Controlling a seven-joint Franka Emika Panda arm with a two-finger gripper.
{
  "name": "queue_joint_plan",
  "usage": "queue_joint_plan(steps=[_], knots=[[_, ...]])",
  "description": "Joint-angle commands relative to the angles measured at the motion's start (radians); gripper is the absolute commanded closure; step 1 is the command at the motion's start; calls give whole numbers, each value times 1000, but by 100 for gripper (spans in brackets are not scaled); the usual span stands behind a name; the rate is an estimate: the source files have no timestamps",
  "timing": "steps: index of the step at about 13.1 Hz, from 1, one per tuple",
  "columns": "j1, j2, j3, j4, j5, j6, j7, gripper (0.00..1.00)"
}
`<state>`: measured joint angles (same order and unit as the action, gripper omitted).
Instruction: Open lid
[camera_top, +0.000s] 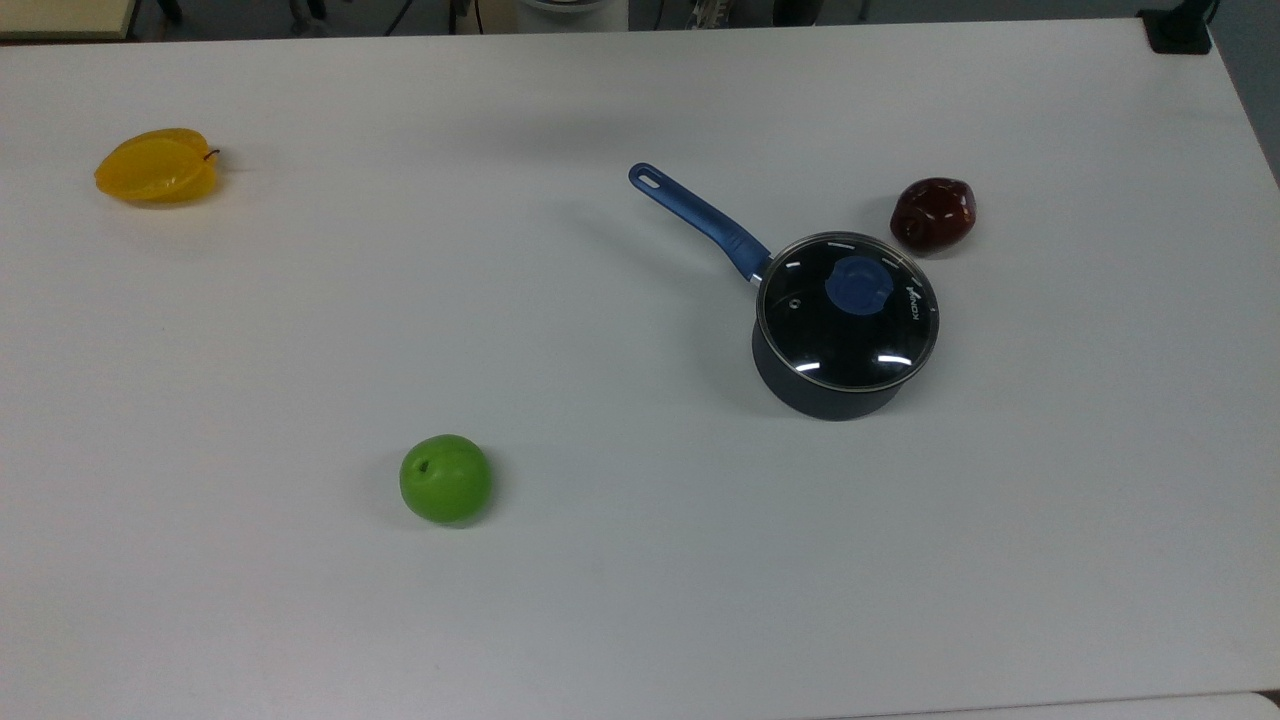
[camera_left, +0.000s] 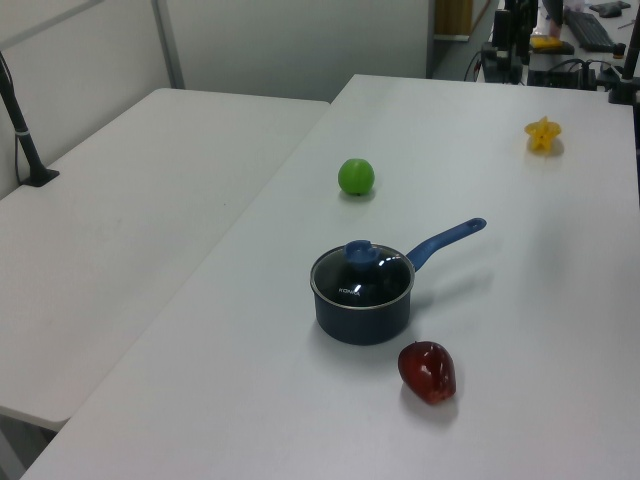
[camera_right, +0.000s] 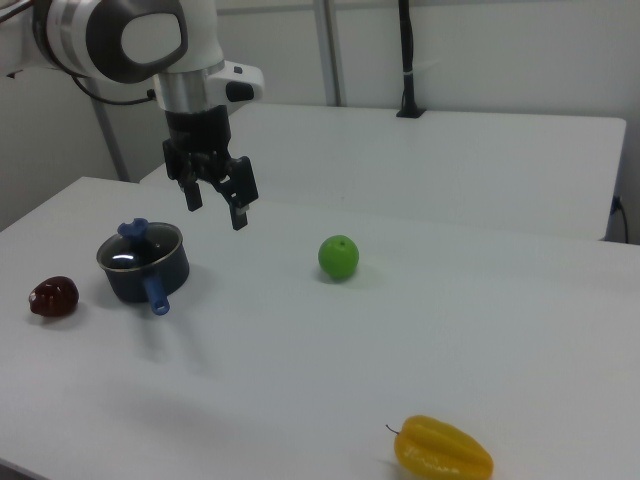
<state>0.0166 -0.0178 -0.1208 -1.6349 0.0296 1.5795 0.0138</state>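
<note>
While the lid (camera_top: 848, 312) sits closed on the saucepan (camera_top: 830, 385), the right view shows the fingers (camera_right: 239, 213) spread open, empty, above the tabletop (camera_right: 420, 340).

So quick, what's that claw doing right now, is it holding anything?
Claw: open, holding nothing, up in the air above the table, apart from the lid.

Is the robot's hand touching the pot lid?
Apart. In the right view the gripper hangs open in the air, up and right of the lid.
</note>
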Motion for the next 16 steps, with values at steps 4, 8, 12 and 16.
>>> queue_joint_plan(steps=[4,8,12,16], knots=[[-4,-17,-3,-2,-10,-10,-9,0],[14,-19,-36,6,-14,-10,-9,0],[14,-18,-45,12,-16,-10,-9,0],[16,-7,-34,18,-10,-7,-6,0]])
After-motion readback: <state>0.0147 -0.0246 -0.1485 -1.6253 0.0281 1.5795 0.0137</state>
